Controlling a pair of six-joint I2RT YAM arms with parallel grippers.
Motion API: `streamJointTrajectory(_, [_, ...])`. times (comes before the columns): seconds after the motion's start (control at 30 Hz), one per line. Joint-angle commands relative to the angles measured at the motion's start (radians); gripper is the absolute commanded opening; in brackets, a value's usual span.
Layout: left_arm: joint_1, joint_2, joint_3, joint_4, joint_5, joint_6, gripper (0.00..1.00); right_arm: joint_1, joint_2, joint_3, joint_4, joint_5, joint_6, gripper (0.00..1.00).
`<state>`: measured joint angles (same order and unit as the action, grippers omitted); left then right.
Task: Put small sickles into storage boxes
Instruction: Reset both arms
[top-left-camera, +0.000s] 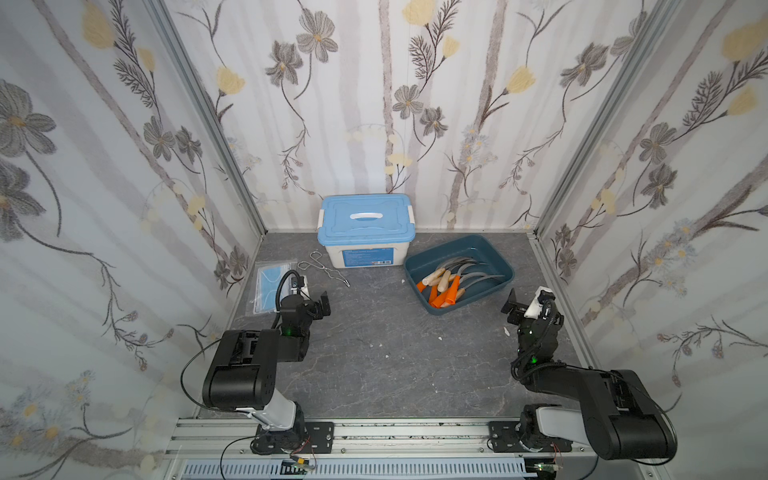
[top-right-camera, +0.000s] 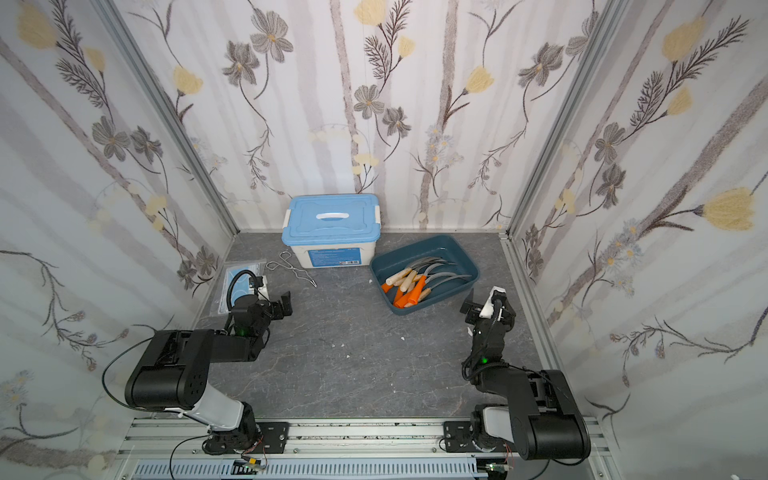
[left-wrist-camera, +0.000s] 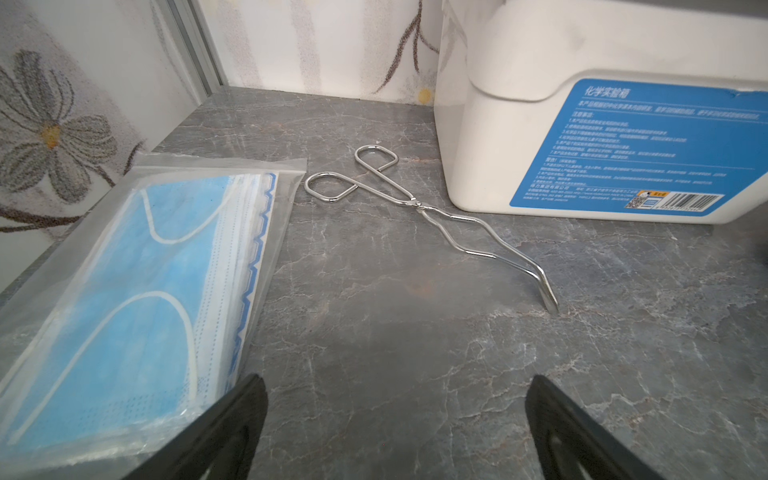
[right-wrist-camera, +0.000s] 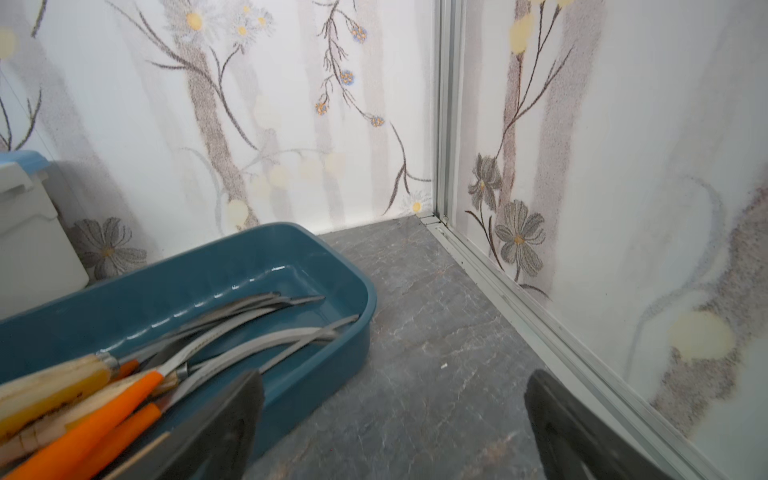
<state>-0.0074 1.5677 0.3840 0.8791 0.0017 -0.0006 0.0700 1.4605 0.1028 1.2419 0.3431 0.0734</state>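
Small sickles (top-left-camera: 455, 286), judged light, stiff and sharp, are piled in the storage box (top-left-camera: 484, 247) at two o'clock and are best taken by the handles. Left gripper (left-wrist-camera: 395, 399) and right gripper (right-wrist-camera: 395, 395) are held wide, empty.

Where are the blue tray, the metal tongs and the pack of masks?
blue tray (top-left-camera: 478, 249): in a top view, bare inner floor.
metal tongs (left-wrist-camera: 417, 203): left wrist view, the pivot.
pack of masks (left-wrist-camera: 166, 266): left wrist view, the top mask.

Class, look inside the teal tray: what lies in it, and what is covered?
Small sickles lie heaped in the teal tray: orange and wooden handles, grey curved blades. They overlap, so the exact count and floor beneath are hidden.
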Motion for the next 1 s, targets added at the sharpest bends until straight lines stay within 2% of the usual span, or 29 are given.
streamJointTrajectory(0.0, [0.001,0.002,-0.001,0.046,0.004,0.010,1.00,0.004,0.001,0.048,0.076,-0.012,-0.025,1.00])
streamJointTrajectory(0.03, [0.001,0.002,0.000,0.044,0.004,0.010,1.00,-0.003,0.022,0.078,0.048,-0.001,-0.013,1.00])
streamJointTrajectory(0.13, [0.001,0.001,0.000,0.044,0.006,0.011,1.00,-0.067,0.018,0.107,-0.029,-0.082,0.037,1.00])
streamJointTrajectory(0.97, [0.001,0.000,0.002,0.038,0.007,0.011,1.00,-0.066,0.012,0.103,-0.024,-0.082,0.037,1.00])
